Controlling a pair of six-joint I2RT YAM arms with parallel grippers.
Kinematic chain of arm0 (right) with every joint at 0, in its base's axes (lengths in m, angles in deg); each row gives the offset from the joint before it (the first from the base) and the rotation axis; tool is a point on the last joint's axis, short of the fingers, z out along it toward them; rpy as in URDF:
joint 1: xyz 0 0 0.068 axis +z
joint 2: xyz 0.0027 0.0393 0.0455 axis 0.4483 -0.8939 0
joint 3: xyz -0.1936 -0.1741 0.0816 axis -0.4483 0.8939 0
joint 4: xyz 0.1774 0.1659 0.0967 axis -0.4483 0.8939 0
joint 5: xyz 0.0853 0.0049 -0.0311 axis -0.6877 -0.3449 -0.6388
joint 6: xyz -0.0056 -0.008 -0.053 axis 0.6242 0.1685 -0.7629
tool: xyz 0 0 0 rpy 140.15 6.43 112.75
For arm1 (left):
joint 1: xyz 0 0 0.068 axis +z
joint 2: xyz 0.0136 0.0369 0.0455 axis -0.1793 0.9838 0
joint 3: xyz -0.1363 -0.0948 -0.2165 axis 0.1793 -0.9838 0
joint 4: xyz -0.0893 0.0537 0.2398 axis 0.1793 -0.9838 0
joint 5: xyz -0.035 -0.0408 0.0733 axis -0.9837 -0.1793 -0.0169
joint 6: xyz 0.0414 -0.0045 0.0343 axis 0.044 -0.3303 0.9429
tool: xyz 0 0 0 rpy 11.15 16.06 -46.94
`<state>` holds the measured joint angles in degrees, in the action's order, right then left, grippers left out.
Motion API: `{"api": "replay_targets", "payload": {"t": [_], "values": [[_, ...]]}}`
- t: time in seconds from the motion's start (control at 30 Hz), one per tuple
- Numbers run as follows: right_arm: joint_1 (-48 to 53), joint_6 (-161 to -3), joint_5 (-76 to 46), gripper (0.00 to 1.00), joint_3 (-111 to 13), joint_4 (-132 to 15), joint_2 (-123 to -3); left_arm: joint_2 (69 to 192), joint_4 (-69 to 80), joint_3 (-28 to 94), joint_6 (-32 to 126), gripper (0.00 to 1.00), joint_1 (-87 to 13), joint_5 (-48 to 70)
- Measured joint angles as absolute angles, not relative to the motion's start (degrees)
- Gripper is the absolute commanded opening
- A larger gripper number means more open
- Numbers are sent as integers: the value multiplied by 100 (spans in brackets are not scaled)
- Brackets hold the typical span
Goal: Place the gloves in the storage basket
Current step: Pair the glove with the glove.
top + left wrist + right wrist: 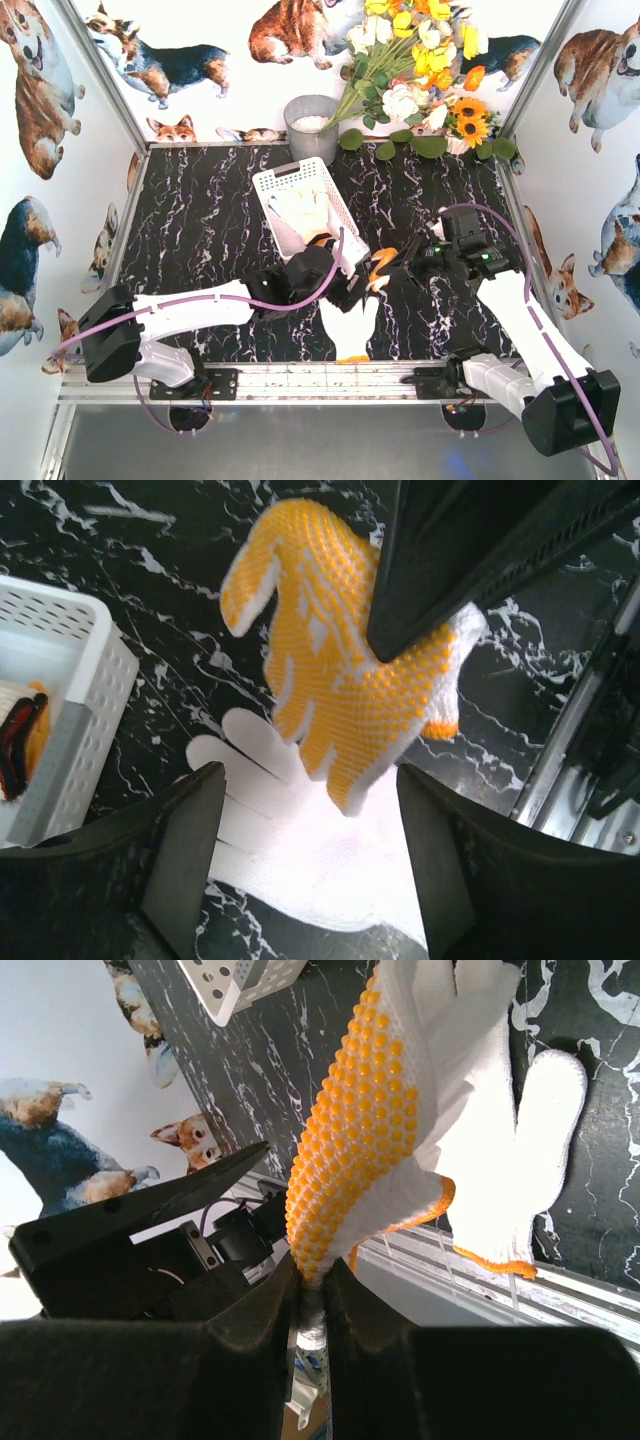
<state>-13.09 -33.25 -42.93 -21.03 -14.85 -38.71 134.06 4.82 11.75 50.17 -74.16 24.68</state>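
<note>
My right gripper [312, 1270] is shut on the side edge of a white glove with yellow-orange dots [350, 1150], which hangs above the table [381, 267]. The left wrist view shows that dotted glove [340, 670] dangling in front of my left gripper [310, 850]. The left gripper stands open well above a plain white glove [300, 850] that lies flat on the black marble table. This white glove has an orange cuff [352, 330]. The white storage basket [272, 182] stands behind, with pale gloves [300, 208] inside.
A grey round pot [310, 125] and a bunch of flowers [420, 70] stand at the back edge. An aluminium rail [330, 380] runs along the near edge by the arm bases. Corgi-printed walls close the left, right and back sides.
</note>
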Motion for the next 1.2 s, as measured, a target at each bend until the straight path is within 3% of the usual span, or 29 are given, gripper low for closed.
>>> {"api": "replay_targets", "payload": {"t": [0.1,0.43,0.53,0.63,0.67,0.97,1.13,1.2], "values": [[-1309,-3314,-4330,3,-2025,-1581,-3786,13406,681,1164,5066,47,-7418,2583],[-1309,-3111,-4451,5,-1745,-1985,-3687,13683,1280,1092,4812,48,-7418,2492],[-1309,-3105,-4448,5,-1730,-2022,-3674,13790,1367,1092,4711,32,-7418,2380],[-1309,-3105,-4446,5,-1723,-2040,-3672,13847,1391,1092,4655,4,-7418,2310],[-1309,-3111,-4437,5,-1723,-2046,-3672,13862,1380,1092,4668,0,-7421,2330],[-1309,-3614,-4138,6,-2202,-1668,-4168,14208,519,1942,5142,1,-7126,2625],[-1296,-4068,-3930,6,-2840,-1404,-4284,14160,558,2097,5450,8,-6758,2223],[-1207,-4239,-3919,7,-2853,-1161,-4280,14173,475,2069,5573,19,-6649,2087]]}}
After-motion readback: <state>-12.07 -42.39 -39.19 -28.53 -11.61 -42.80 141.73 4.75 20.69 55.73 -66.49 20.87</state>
